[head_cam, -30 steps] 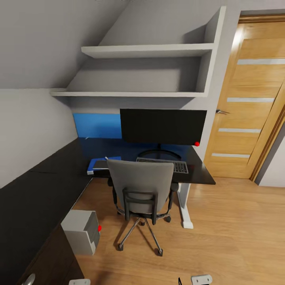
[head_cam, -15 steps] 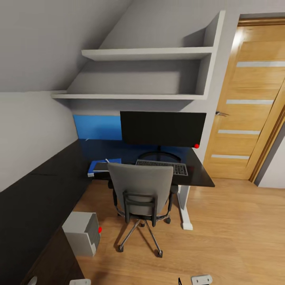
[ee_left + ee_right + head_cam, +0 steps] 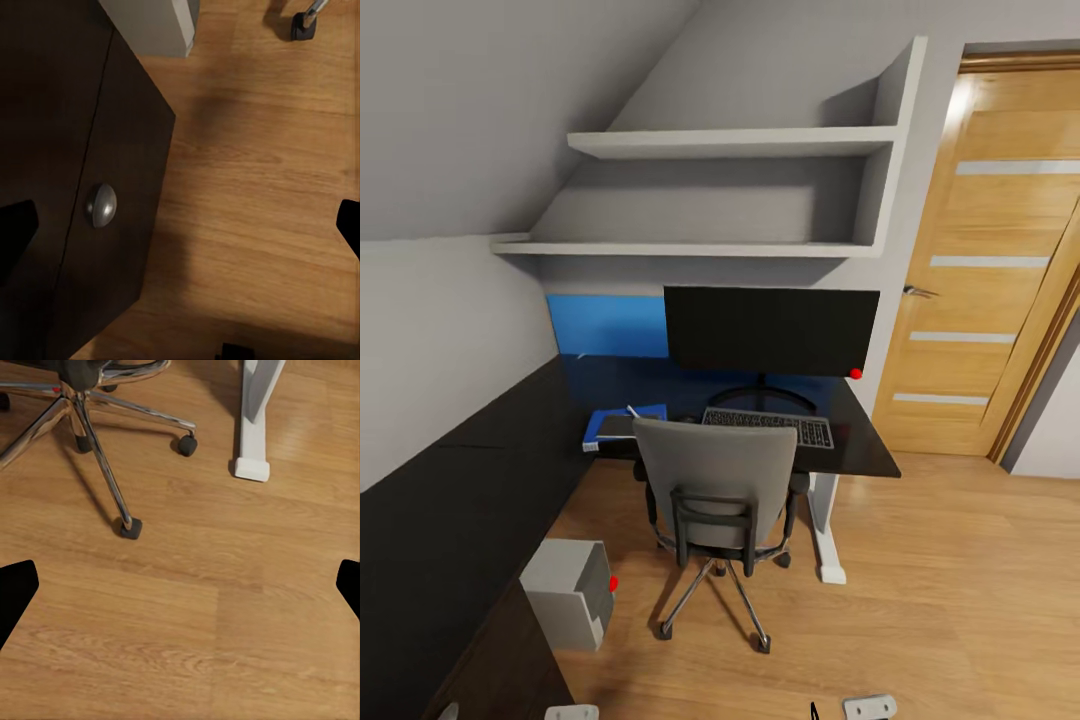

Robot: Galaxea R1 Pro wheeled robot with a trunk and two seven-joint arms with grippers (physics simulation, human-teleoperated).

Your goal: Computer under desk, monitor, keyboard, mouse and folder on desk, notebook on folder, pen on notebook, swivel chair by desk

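A bedroom corner under a sloped grey ceiling, seen from the robot's head. A black L-shaped desk (image 3: pixel 480 470) runs along the left wall and turns across the back wall. On its back section stands the monitor (image 3: pixel 771 329), screen dark, with the keyboard (image 3: pixel 770 427) lying just in front of its stand. To the left of the keyboard lies the blue folder (image 3: pixel 622 427), with the dark notebook (image 3: pixel 617 426) on top of it and the pale pen (image 3: pixel 632 411) resting at the notebook's far edge. The grey swivel chair (image 3: pixel 717 485) is pushed up to the desk, its back towards the camera. The grey computer (image 3: pixel 568 592) sits on the wooden floor (image 3: pixel 940 580) beneath the desk's left wing. A wooden door (image 3: pixel 990 270) stands at right.

The left gripper (image 3: pixel 180 225) hangs with fingers spread wide beside the dark drawer unit (image 3: pixel 90 187). The right gripper (image 3: pixel 180 585) is likewise spread wide above the floor, near the chair's castors.
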